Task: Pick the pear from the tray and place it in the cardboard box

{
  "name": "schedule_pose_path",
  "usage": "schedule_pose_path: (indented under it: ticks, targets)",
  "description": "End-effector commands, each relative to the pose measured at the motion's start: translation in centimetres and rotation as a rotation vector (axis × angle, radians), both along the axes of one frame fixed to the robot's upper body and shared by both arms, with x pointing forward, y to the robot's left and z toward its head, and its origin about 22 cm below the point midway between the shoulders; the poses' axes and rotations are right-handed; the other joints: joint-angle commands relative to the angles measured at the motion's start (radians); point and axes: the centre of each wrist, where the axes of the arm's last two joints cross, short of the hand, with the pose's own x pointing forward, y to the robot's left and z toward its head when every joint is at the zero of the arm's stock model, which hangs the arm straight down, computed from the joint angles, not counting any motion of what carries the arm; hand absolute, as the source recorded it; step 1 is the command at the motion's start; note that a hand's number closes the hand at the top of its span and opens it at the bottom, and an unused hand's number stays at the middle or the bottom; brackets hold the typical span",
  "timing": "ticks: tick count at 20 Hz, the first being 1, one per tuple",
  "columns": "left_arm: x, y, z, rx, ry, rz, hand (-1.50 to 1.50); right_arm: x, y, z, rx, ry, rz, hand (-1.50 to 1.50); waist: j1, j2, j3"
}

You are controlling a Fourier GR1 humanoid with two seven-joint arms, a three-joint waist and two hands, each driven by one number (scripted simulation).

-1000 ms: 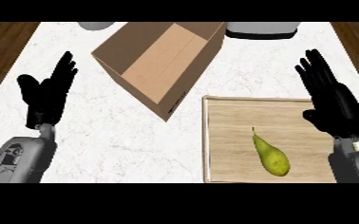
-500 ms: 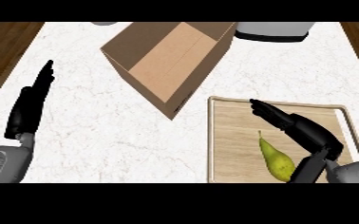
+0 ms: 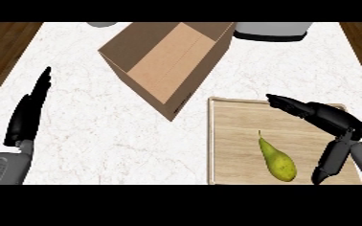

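The right hand (image 3: 335,119) is spread wide open over the right side of the tray (image 3: 225,106), fingers pointing left and thumb hanging down. It holds nothing. The pear (image 3: 277,159) lies on the tray, stem away from the robot, just left of the thumb and apart from it. The cardboard box (image 3: 170,60) sits open on the white worktop (image 3: 106,139) beyond the tray. The left hand (image 3: 28,111) rests at the left edge, fingers straight.

Bright, even light leaves one cardboard box (image 3: 136,42) wall darker.
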Motion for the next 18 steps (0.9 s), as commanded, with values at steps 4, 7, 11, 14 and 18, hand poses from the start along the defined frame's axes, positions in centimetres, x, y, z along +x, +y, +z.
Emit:
schedule_pose_path:
  ticks: [4, 7, 11, 14, 18]
  targets:
    - [0.8, -0.3, 0.8, 0.008, -0.016, -0.015, 0.0, 3.3, 1.4, 4.0, -0.216, -0.079, 0.34, -1.5, 0.012, 0.004, -0.002]
    - [-0.1, -0.4, -0.4, 0.023, -0.009, -0.011, 0.0, 3.5, 3.8, 3.8, -0.305, -0.107, 0.455, -1.5, 0.006, -0.003, -0.004]
    - [0.6, -1.5, -0.5, 0.011, -0.008, -0.001, 0.0, 4.1, 5.8, 2.4, -0.431, -0.123, 0.56, -1.5, 0.003, 0.001, -0.004]
    - [1.0, 0.6, 1.3, 0.023, -0.015, 0.011, 0.0, 5.1, 6.1, 2.2, -0.462, -0.119, 0.604, -1.5, 0.001, 0.0, -0.005]
    - [-0.3, 0.7, 0.0, 0.022, 0.004, 0.01, 0.0, 5.0, 6.0, -0.1, -0.534, -0.119, 0.654, -1.5, -0.009, -0.003, -0.005]
